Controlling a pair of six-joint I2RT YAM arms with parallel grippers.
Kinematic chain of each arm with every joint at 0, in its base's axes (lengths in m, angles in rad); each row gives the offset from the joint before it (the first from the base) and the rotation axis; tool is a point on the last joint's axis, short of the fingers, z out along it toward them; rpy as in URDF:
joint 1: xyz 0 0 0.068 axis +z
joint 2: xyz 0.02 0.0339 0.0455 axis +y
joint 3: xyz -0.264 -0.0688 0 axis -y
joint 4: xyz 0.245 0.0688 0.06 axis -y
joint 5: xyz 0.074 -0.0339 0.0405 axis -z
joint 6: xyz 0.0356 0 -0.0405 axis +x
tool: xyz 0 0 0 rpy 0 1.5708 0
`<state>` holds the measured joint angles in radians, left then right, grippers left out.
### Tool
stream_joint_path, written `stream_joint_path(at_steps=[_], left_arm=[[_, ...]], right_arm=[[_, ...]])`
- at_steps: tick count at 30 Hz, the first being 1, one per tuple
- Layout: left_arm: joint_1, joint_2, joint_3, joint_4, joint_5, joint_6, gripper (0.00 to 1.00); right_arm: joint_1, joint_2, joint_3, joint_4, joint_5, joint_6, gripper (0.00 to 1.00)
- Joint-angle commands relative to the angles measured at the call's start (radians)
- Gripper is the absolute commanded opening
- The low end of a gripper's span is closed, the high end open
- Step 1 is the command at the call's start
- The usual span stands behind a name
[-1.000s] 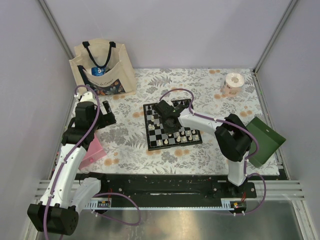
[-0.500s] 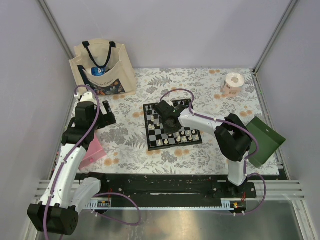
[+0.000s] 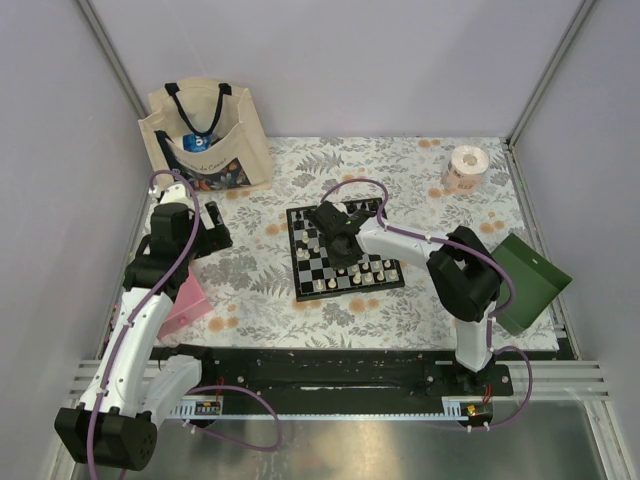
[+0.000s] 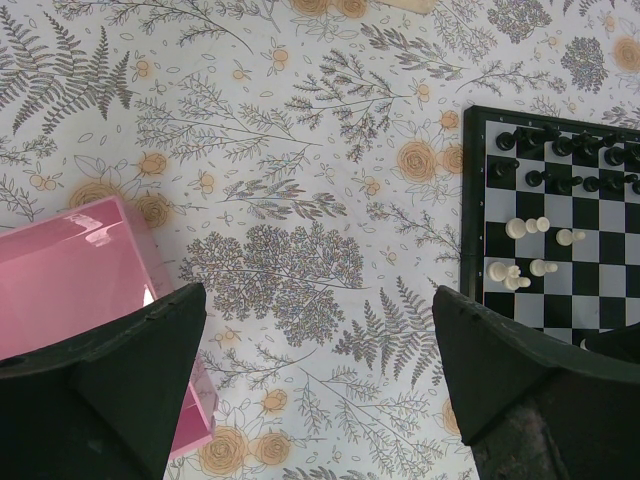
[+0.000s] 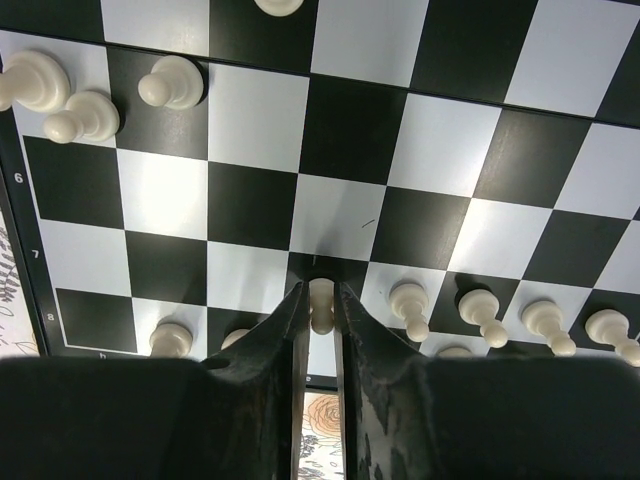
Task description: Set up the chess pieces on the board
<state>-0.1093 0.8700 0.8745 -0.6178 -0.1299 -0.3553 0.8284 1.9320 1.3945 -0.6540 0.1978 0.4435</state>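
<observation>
The left gripper [image 4: 315, 400] is held wide open and empty above the flowered tablecloth [image 4: 300, 200], beside a translucent pink plastic box [image 4: 70, 270] towards the cloth's left edge, well apart from the work. Further right, the small black-and-white chequered chessboard [image 4: 470, 200] is laid near the cloth's middle, with black chessmen [image 4: 560, 148] ranked along its far edge. Loose cream-white chessmen [image 5: 85, 115] are seen clustered by the board's left edge.

The right gripper [image 5: 320, 293] is set low over the board. Its fingers [image 5: 280, 345] are closed almost together on one cream-white plastic pawn [image 5: 321, 312], which is touched on both sides. This pawn is stood upright, long axis vertical, directly between the fingertips, on a black square in the second row from the board's near edge. Four more cream pawns [image 5: 478, 308] are lined up along the same row on one side, and back-row pieces [image 5: 170, 338] are set just behind.

A release and a straight upward withdrawal are judged to be called for. The nearest pawn [image 5: 410, 300] could be toppled by any sideways drift.
</observation>
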Motion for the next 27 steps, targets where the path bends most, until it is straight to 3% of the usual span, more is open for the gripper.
stream_joint_path(at_steps=[1,5,13,27], left_arm=[[0.005,-0.012,0.001,0.038,0.013,0.007,0.99],[0.005,-0.012,0.001,0.038,0.013,0.006,0.99],[0.005,-0.014,0.001,0.036,0.015,0.006,0.99],[0.005,-0.017,0.001,0.038,0.012,0.007,0.99]], right_arm=[[-0.009,0.001,-0.002,0.014,0.014,0.011,0.26],[-0.008,-0.007,0.001,0.014,0.017,0.008,0.35],[-0.009,-0.059,0.029,0.014,0.025,-0.026,0.41],[-0.054,0.044,0.213,0.014,-0.004,-0.068,0.43]])
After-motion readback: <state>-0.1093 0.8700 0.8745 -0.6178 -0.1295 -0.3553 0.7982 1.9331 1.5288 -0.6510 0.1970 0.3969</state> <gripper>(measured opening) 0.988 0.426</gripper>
